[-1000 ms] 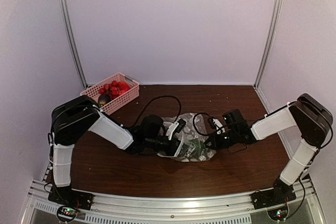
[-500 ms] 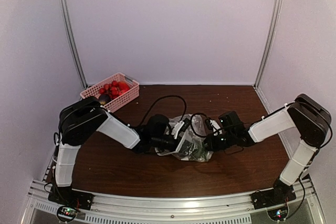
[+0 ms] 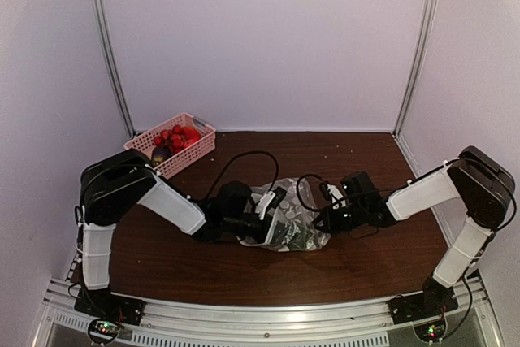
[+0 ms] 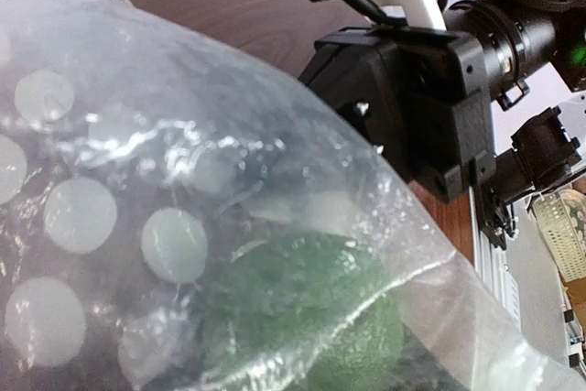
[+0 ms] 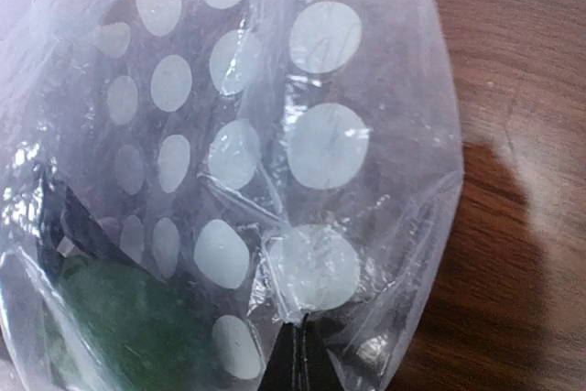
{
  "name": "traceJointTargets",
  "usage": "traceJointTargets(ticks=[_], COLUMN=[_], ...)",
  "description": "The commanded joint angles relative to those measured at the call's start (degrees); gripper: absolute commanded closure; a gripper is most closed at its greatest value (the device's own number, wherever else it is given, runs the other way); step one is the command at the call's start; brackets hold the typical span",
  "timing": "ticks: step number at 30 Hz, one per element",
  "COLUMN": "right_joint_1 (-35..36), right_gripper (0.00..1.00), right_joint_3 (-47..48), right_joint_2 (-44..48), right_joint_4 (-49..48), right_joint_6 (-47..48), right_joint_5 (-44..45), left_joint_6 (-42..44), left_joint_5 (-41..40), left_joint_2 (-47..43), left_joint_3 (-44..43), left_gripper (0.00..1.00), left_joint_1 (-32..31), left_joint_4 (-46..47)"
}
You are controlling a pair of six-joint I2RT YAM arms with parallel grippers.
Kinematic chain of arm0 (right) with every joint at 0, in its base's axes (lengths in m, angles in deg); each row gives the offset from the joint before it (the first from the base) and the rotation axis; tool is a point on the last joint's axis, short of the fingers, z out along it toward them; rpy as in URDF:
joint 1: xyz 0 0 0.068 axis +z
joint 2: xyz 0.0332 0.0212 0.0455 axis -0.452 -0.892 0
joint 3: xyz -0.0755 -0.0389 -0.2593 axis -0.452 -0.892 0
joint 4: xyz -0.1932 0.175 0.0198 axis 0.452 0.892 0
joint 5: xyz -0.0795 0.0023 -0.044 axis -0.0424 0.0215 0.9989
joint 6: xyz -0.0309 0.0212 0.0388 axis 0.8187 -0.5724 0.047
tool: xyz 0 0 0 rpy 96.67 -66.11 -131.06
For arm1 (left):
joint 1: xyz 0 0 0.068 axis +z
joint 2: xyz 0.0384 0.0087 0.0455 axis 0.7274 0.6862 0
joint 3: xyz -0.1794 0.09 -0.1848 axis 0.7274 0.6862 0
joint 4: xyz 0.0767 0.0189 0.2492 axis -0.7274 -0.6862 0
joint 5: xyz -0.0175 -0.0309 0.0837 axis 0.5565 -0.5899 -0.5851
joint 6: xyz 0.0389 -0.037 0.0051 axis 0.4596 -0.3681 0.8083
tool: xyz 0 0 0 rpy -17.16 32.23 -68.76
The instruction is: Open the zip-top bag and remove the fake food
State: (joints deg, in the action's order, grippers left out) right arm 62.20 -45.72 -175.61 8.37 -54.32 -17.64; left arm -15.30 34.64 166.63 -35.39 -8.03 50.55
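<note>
The zip-top bag (image 3: pixel 299 229) lies crumpled at the table's middle between both grippers. It fills the left wrist view (image 4: pixel 137 180) and the right wrist view (image 5: pixel 275 135). A green fake food piece (image 4: pixel 302 309) sits inside it and also shows in the right wrist view (image 5: pixel 119 318). My right gripper (image 3: pixel 325 219) is at the bag's right side, its black fingertips (image 5: pixel 300 347) shut on a fold of plastic. My left gripper (image 3: pixel 272 215) is reaching into the bag's left side. Its fingers are hidden by the plastic.
A pink lattice basket (image 3: pixel 193 154) stands at the back left with red pieces (image 3: pixel 175 136) and a dark purple piece (image 3: pixel 160 153) in it. The right arm's black wrist body (image 4: pixel 412 98) is just beyond the bag. Cables loop behind the bag.
My left arm pushed right into the bag, then drew back a little to the left. My right gripper shifted slightly left, and the bag bunched up more.
</note>
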Motion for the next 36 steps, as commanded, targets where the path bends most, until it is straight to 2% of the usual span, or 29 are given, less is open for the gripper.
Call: traceJointTargets(ticks=[1,12,22,29,36], right_joint_1=[-2.9,-7.7,-9.7,-10.0,-10.0], right_gripper=[1.00,1.00,1.00,1.00,1.00], right_joint_3=[-2.3,-3.8,-5.2,-5.7,-5.7], right_joint_2=[3.4,6.8,9.6,10.5,10.7], right_joint_4=[1.2,3.1,2.6,1.8,1.9], right_joint_6=[1.6,3.8,4.2,4.2,4.3], right_joint_5=[1.0,0.4,-0.8,-1.3,-1.3], left_joint_6=[-0.3,0.5,2.8,3.4,3.8], left_joint_5=[-2.8,-4.5,-4.2,-8.5,-13.4], left_joint_2=[-6.2,-18.3,-31.6,-40.7,-41.2], left_joint_3=[6.5,17.6,20.4,14.9,6.7], left_gripper=[0.55,0.56,0.56,0.55,0.52], left_joint_1=[2.3,9.3,18.9,30.6,42.9], left_joint_4=[1.3,-0.4,-8.4,-20.8,-30.8])
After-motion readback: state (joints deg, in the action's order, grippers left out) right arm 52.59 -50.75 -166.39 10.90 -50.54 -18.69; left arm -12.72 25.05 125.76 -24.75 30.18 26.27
